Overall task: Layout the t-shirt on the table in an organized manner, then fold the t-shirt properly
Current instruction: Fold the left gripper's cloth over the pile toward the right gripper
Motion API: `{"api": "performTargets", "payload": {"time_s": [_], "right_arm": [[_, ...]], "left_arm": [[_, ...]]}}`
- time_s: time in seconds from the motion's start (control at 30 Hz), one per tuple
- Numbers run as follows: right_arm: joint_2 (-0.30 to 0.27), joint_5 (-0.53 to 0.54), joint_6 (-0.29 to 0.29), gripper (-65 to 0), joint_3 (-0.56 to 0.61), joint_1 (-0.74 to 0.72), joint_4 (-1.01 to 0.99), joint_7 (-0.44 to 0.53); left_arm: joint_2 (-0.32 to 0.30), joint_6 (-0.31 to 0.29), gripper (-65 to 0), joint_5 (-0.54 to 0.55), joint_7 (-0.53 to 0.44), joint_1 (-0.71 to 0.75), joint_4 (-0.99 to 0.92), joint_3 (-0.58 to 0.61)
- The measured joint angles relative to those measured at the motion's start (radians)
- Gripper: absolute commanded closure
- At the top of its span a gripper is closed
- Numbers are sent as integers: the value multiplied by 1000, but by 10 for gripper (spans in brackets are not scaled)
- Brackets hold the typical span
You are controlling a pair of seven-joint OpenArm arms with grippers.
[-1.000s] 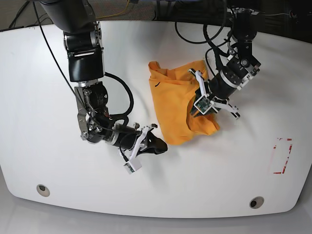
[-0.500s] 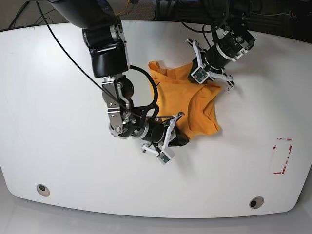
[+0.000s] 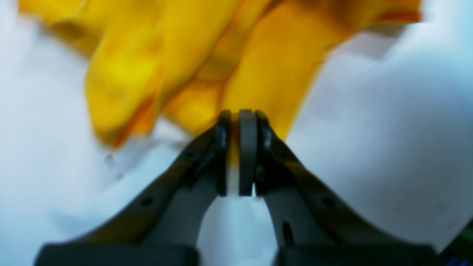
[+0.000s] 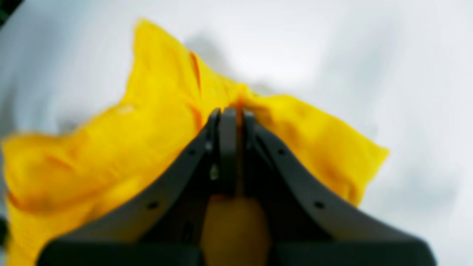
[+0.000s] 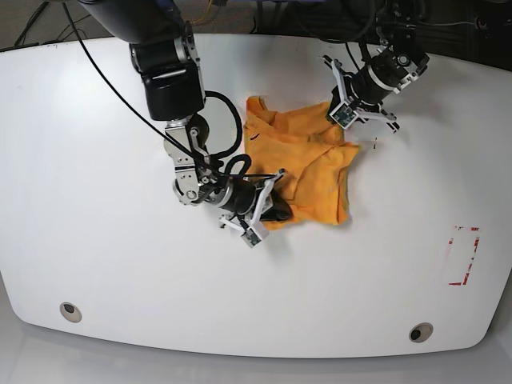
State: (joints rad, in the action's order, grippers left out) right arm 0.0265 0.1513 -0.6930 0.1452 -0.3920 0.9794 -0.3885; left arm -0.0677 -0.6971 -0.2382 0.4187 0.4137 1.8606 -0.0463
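T-shirt [image 5: 302, 164] bunched on table [image 5: 96, 240], left tool [image 3: 239, 115] shut but empty, right tool [image 4: 232, 112] clamping fabric.

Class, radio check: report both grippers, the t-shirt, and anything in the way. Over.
Left gripper shut but empty. Right gripper shut on the t-shirt. Shirt bunched on the table, not laid out. Nothing in the way.

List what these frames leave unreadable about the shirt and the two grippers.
- Left wrist view: motion blur smears the t-shirt.
- Right wrist view: blurred; the right gripper covers its hold on the cloth.
- Base view: the shirt lies bunched, sleeves and hem indistinguishable; the neck label is too small to see; the table is cut off at the frame edges.
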Motion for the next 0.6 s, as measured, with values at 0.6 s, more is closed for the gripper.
{"api": "performTargets", "payload": {"time_s": [0.6], "right_arm": [[-85,12,65,-21,-36,237,298,-86]], "left_arm": [[-86,-5,-22,4,0,-142,-167,2]]}}
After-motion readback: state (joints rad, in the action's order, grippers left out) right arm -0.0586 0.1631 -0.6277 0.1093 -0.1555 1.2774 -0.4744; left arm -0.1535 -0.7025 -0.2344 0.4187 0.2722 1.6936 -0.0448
